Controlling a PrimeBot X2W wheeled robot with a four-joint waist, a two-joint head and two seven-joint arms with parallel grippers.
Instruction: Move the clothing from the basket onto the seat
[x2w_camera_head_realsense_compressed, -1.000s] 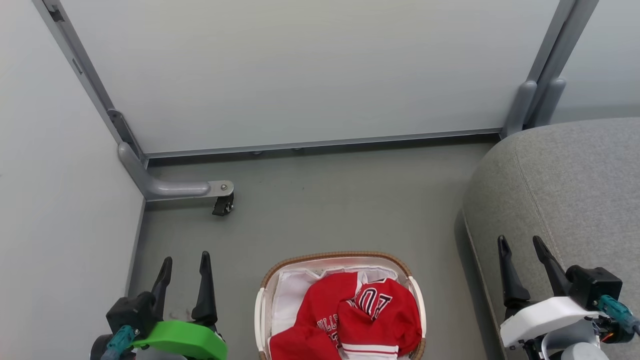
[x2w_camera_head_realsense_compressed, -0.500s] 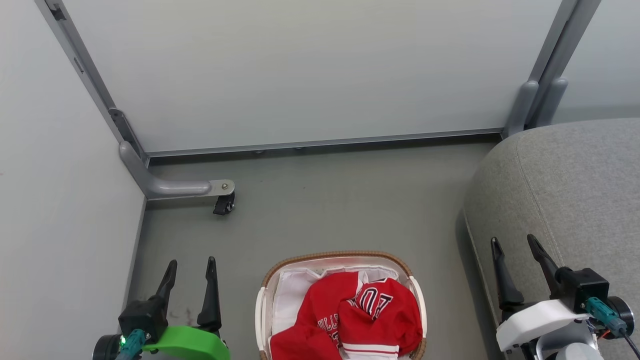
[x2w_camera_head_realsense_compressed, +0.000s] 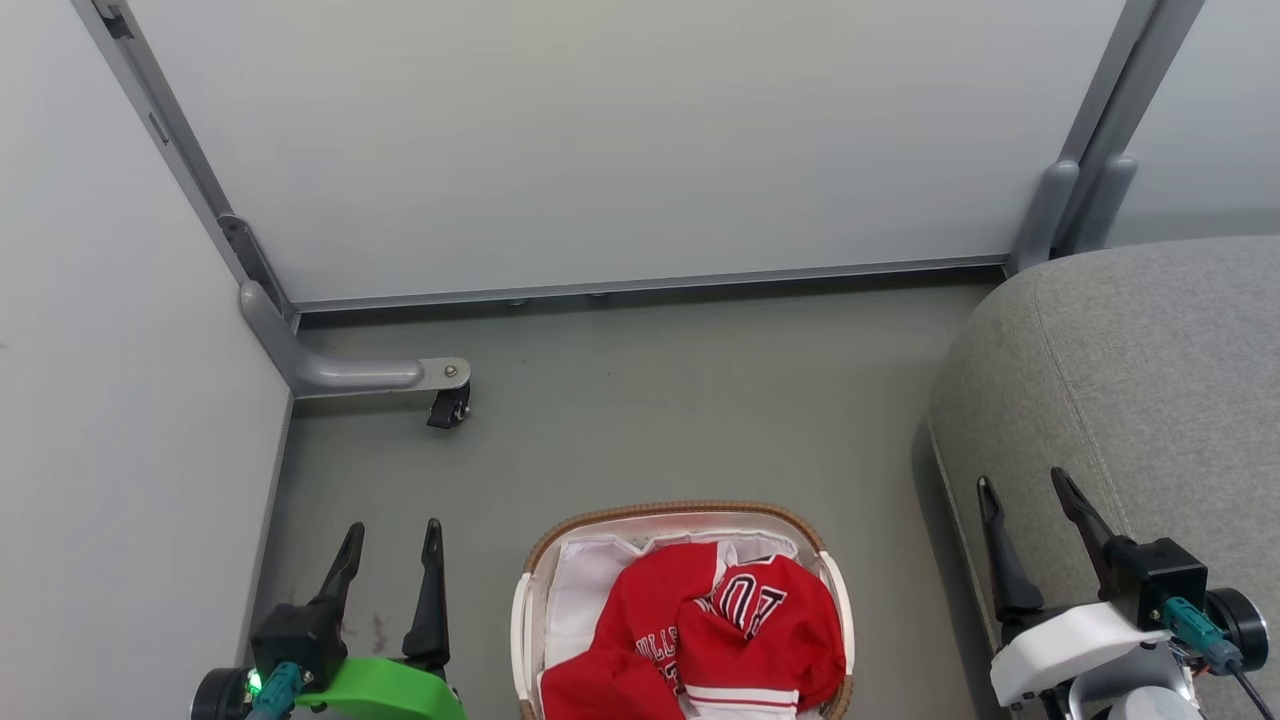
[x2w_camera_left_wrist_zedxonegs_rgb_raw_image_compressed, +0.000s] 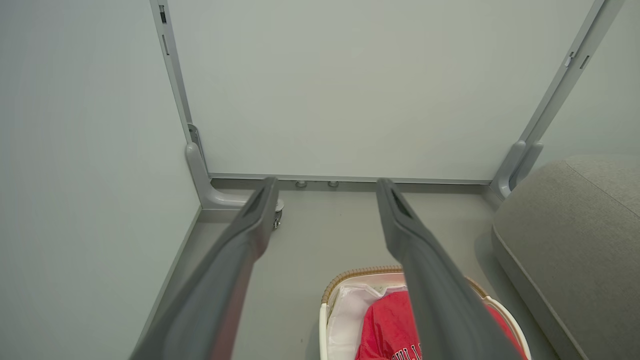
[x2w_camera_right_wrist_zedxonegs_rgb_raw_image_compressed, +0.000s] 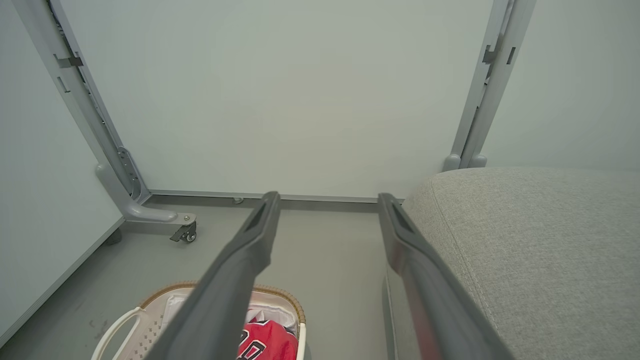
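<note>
Waiting in the basket: red clothing untouched

Red clothing (x2w_camera_head_realsense_compressed: 700, 640) lies heaped in the basket (x2w_camera_head_realsense_compressed: 680, 512), which stands on the floor (x2w_camera_head_realsense_compressed: 650, 420) with its white liner (x2w_camera_head_realsense_compressed: 580, 590) bare at the left. The left gripper (x2w_camera_head_realsense_compressed: 393, 527) hovers left of the basket. The right gripper (x2w_camera_head_realsense_compressed: 1022, 480) hovers over the edge of the seat (x2w_camera_head_realsense_compressed: 1150, 350). Both are spread wide and empty, probably flanking the load so either can reach in.

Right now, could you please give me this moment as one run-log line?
left gripper: open, empty | right gripper: open, empty | clothing: in basket | seat: no clothing yet
</note>
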